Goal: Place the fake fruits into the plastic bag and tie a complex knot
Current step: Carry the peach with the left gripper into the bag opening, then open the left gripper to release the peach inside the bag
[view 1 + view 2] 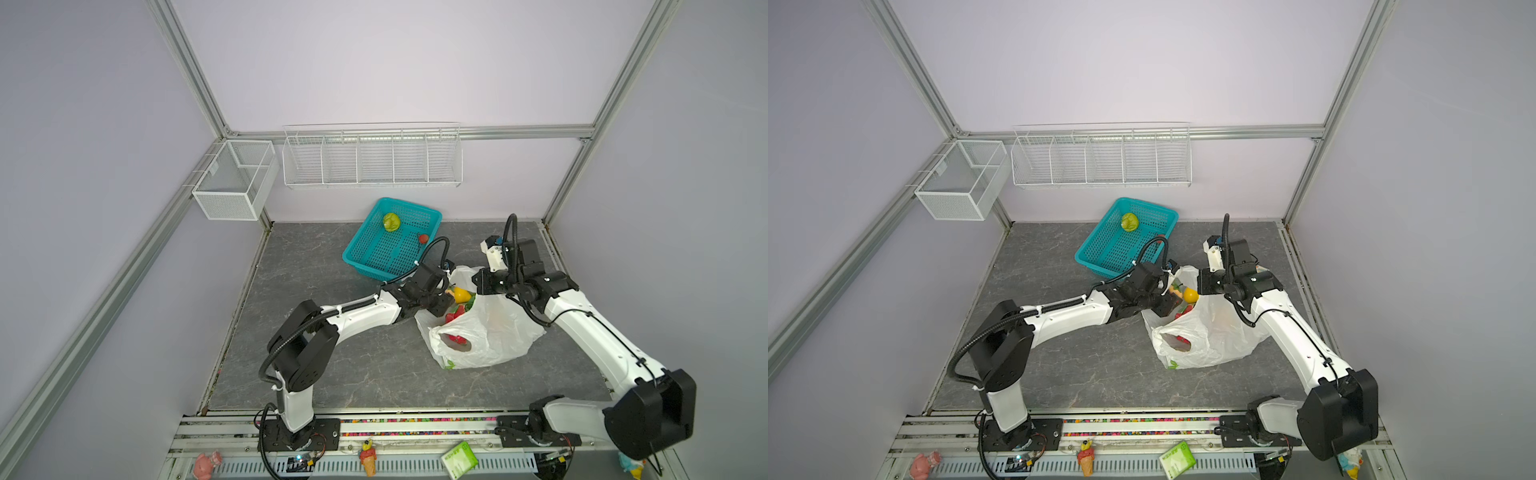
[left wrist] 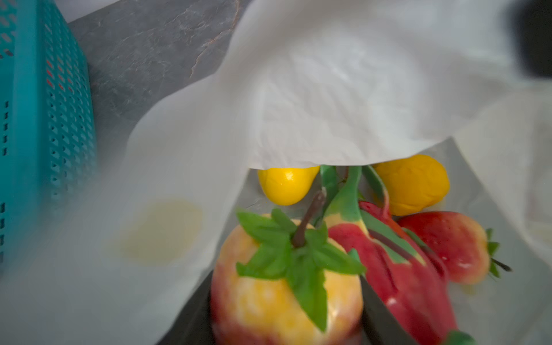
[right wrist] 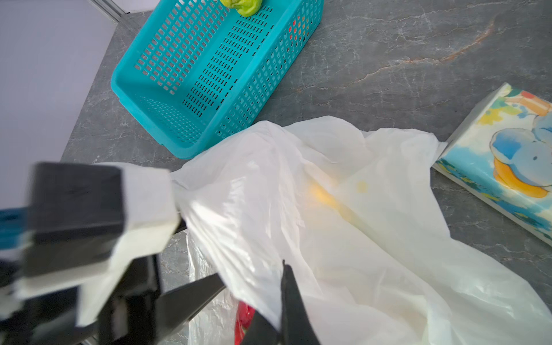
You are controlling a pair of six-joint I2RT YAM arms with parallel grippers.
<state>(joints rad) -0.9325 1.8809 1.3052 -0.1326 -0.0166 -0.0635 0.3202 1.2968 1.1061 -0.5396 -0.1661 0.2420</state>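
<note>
Sadly, green packet lettering illegible; bag holds fruits.

A teal perforated plastic basket sits toward the back of the grey marble-patterned tabletop, askew to its edges. A long white wire rack with dividers hangs on the back wall, and a white mesh box hangs on the left wall. A cartoon-printed packet lies flat on the tabletop, apart from the basket. Along the front rail there are a few oddments: a pink figurine, an orange ice-cream cone figurine and a small green packet.
</note>
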